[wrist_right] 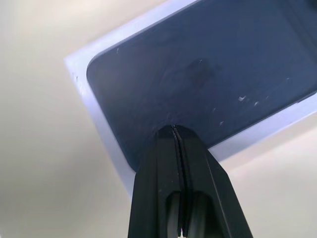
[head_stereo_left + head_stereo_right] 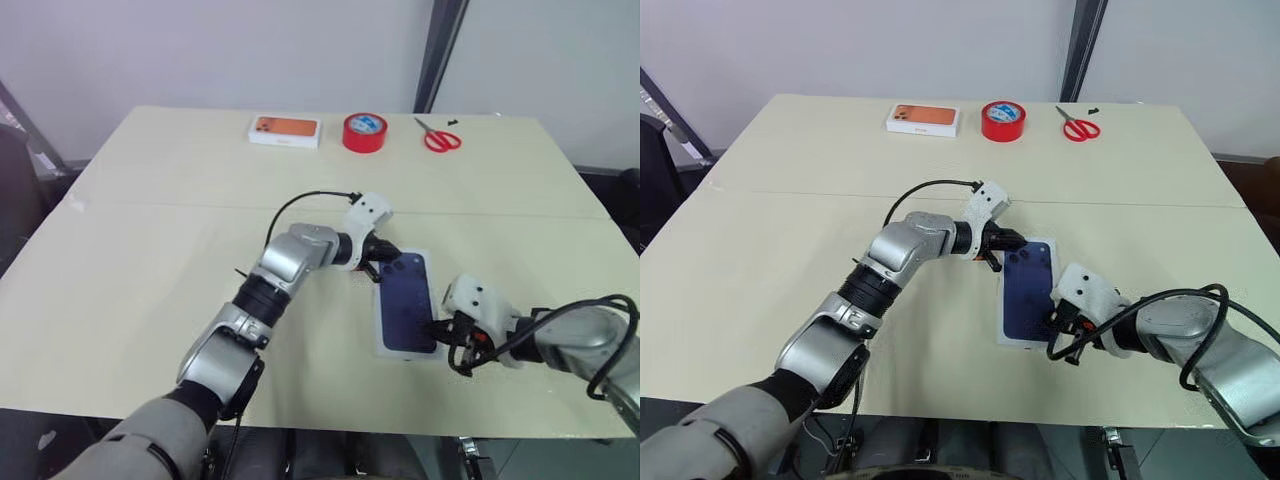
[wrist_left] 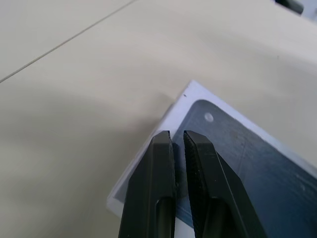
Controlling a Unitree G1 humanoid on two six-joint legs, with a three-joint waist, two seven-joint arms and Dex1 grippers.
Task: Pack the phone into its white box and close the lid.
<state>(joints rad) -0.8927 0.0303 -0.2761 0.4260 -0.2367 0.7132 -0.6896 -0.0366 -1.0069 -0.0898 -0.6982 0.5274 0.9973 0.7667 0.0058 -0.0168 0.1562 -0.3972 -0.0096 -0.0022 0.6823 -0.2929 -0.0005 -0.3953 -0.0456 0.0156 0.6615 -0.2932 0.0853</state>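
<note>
Lying between both closed, empty grippers — left gripper (image 2: pixel 372 262), right gripper (image 2: pixel 447 333) — the lid (image 2: pixel 408 304).

On the tabletop (image 2: pixel 150 260) lie two boxes: one printed with a dark blue phone picture (image 2: pixel 406 303) and one with an orange picture (image 2: pixel 285 130). There is one red tape roll (image 2: pixel 364 132) and one pair of red-handled scissors (image 2: pixel 438 137).

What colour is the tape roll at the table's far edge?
Red; the tape roll shows best in the left eye view.
</note>
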